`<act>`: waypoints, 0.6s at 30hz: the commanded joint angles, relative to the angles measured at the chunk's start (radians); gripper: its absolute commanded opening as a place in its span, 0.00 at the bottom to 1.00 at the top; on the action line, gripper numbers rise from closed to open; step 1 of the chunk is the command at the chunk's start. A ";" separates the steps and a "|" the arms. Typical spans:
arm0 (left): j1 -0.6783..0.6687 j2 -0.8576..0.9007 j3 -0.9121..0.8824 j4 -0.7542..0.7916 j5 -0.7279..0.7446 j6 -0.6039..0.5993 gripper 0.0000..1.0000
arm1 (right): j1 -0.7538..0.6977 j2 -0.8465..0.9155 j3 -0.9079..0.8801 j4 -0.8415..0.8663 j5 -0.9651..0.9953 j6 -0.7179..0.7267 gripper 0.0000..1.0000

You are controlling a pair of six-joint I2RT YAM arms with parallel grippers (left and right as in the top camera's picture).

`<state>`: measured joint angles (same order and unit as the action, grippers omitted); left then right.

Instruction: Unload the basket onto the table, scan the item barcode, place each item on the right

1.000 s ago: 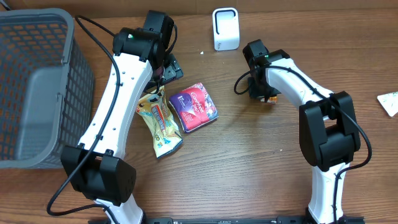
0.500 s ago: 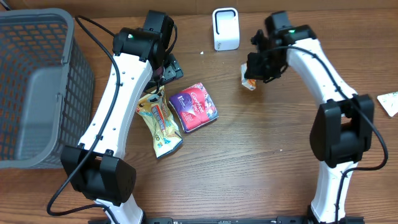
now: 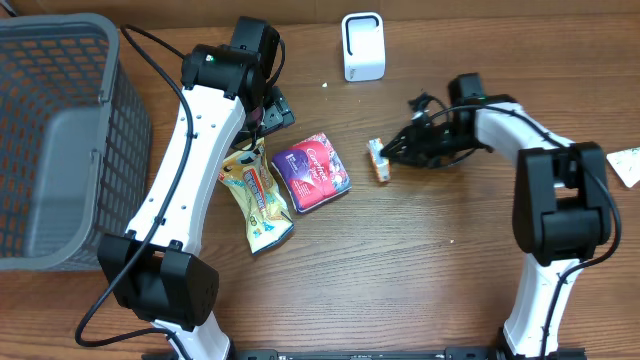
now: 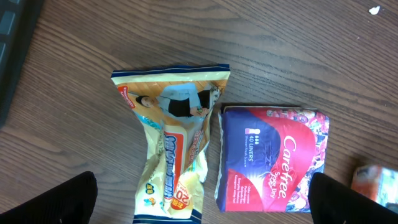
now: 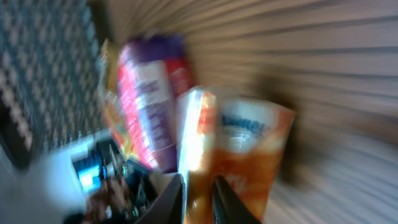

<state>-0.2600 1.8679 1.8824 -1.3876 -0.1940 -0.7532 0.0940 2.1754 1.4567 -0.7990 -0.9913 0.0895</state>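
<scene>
Right gripper (image 3: 393, 153), jaws nearly closed, pinches 1 edge of the orange packet (image 3: 378, 160) mid-frame; best turn its barcode squarely toward the scanner (image 3: 362, 46) at top centre.

There is one desk (image 3: 420, 280). On it sits one grey basket (image 3: 60, 140) and one white scanner box (image 3: 362, 46). There are four packs: one yellow snack bag (image 3: 257, 195), one purple pack (image 3: 311, 173), one small orange packet (image 3: 378, 160) and one white packet (image 3: 625, 165). There are two robot arms, the left arm (image 3: 195, 140) and the right arm (image 3: 510, 120). There is one tiny white crumb (image 3: 326, 84).
</scene>
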 commanded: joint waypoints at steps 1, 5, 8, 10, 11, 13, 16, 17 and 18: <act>-0.002 0.010 -0.003 0.001 0.004 -0.010 1.00 | -0.084 -0.019 0.054 -0.071 0.264 0.023 0.33; -0.002 0.010 -0.003 0.001 0.004 -0.010 0.99 | -0.124 -0.020 0.134 -0.175 0.511 0.023 0.39; -0.002 0.010 -0.003 0.001 0.004 -0.010 1.00 | -0.135 -0.020 0.195 -0.231 0.579 0.023 0.39; -0.002 0.010 -0.003 0.001 0.004 -0.010 0.99 | -0.135 -0.020 0.255 -0.281 0.567 0.006 0.39; -0.002 0.010 -0.003 0.001 0.004 -0.010 1.00 | -0.133 -0.020 0.278 -0.299 0.550 -0.014 0.39; -0.002 0.010 -0.003 0.001 0.004 -0.010 1.00 | -0.120 -0.020 0.332 -0.344 0.487 -0.100 0.39; -0.002 0.010 -0.003 0.001 0.004 -0.010 1.00 | -0.092 -0.020 0.380 -0.386 0.446 -0.192 0.43; -0.002 0.010 -0.003 0.001 0.004 -0.010 1.00 | -0.086 -0.020 0.380 -0.387 0.447 -0.197 0.43; -0.002 0.010 -0.003 0.001 0.004 -0.010 1.00 | -0.073 -0.020 0.378 -0.393 0.446 -0.196 0.42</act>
<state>-0.2600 1.8679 1.8824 -1.3876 -0.1940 -0.7532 -0.0193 2.1757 1.8095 -1.1793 -0.5148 -0.0170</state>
